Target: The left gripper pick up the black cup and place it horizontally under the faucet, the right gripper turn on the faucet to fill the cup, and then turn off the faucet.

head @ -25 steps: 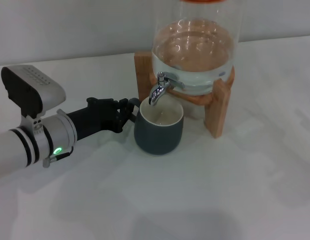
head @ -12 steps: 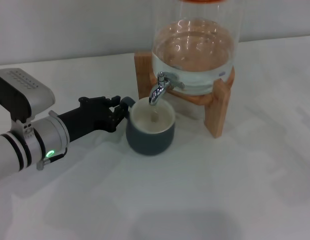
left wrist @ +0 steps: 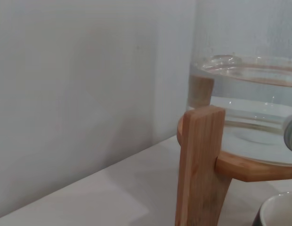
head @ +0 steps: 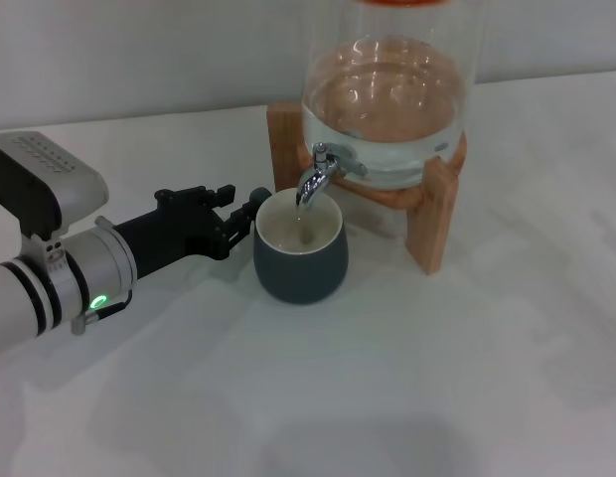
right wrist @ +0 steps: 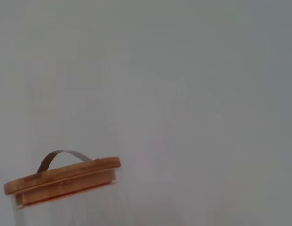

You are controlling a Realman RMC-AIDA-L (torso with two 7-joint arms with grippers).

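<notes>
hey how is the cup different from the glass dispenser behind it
The cup is squat, opaque and dark with a pale inside; the dispenser is tall, clear glass. The cup stands straight on the table; the dispenser rests raised on a wooden stand. The cup is open-topped; the dispenser has a wooden lid. Both are upright, round vessels, meeting at the faucet, whose spout hangs over the cup.

A plain white surface carries everything, running back to a pale wall. On it stands a wooden stand with upright legs, set toward the back, and in the stand sits a glass dispenser partly filled with water. Just in front of the stand's left leg, the cup rests upright on the surface, its cream inside showing. The left wrist view shows one stand leg planted on the surface near the wall.
</notes>
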